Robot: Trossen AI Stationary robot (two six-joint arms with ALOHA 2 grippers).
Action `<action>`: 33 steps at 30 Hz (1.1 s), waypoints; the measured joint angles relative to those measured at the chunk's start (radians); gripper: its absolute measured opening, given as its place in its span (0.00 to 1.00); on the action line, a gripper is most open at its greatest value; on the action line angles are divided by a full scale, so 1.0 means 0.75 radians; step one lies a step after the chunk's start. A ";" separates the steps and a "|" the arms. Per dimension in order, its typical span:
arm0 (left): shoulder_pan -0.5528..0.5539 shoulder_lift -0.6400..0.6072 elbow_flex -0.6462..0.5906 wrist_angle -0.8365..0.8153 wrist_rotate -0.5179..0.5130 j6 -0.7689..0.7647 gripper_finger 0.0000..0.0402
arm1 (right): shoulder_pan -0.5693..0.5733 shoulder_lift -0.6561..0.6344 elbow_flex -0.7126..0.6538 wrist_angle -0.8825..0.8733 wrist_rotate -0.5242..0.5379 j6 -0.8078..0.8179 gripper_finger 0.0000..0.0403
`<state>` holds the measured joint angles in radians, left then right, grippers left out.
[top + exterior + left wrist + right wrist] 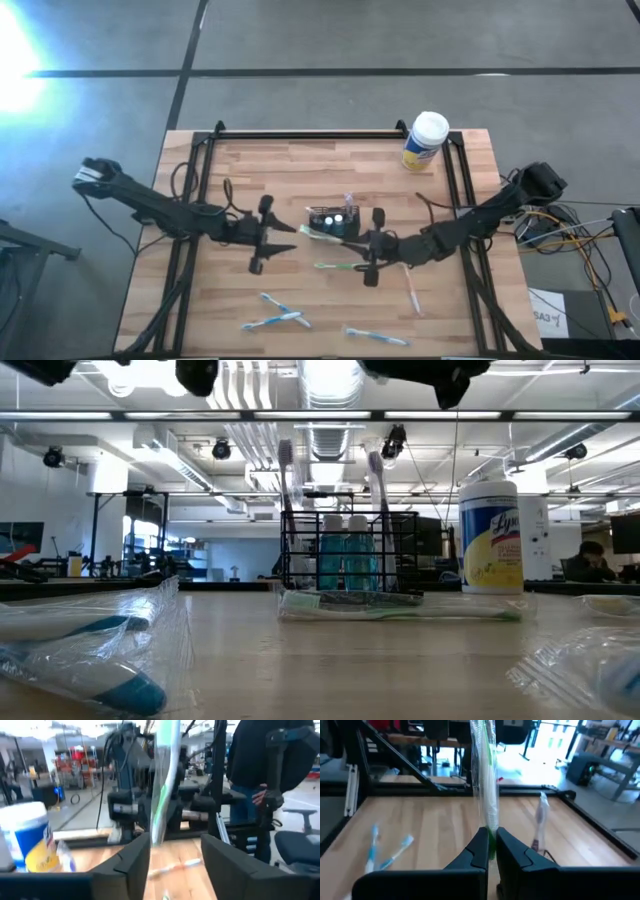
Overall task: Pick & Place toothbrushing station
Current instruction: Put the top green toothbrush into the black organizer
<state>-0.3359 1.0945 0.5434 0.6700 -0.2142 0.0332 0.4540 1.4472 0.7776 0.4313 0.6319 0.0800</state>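
Note:
The toothbrushing station (335, 218) is a small black wire holder with blue bottles and two upright brushes (345, 550), standing mid-table. My right gripper (360, 243) is just to its near right, shut on a green toothbrush in clear wrap (322, 232). The brush reaches level toward my left gripper (285, 240). My left gripper is open; in the left wrist view its fingers (135, 857) stand on either side of the brush's free end (159, 832) and seem apart from it. My right gripper (492, 845) pinches one end of the wrapped green toothbrush (490, 827) between its two fingers. The fingers come level from the table's right, along the brush. The brush sticks out past the fingertips toward my left gripper, lifted clear of the table.
A yellow white-capped wipes canister (425, 140) stands at the far right. Wrapped toothbrushes lie on the near half of the table: a green one (337, 266), blue ones (275, 312) (375, 335) and a pink one (412, 295). A person (260, 780) stands beyond the table.

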 joint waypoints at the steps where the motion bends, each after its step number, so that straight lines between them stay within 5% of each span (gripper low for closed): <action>1: 0.000 0.029 0.021 0.034 0.000 0.018 0.47 | -0.003 0.008 0.000 0.017 0.007 -0.021 0.03; 6: 0.007 0.170 0.096 0.131 -0.068 0.066 0.51 | -0.011 0.091 -0.001 0.188 0.153 -0.155 0.03; 12: 0.007 0.282 0.184 0.176 -0.316 0.040 0.52 | -0.017 0.193 0.001 0.326 0.258 -0.247 0.03; 33: 0.014 0.364 0.275 0.173 -0.448 -0.011 0.42 | -0.001 0.257 0.000 0.392 0.443 -0.280 0.03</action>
<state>-0.3256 1.3674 0.7498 0.8001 -0.5503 0.0246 0.4534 1.6402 0.7776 0.7255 0.9644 -0.1300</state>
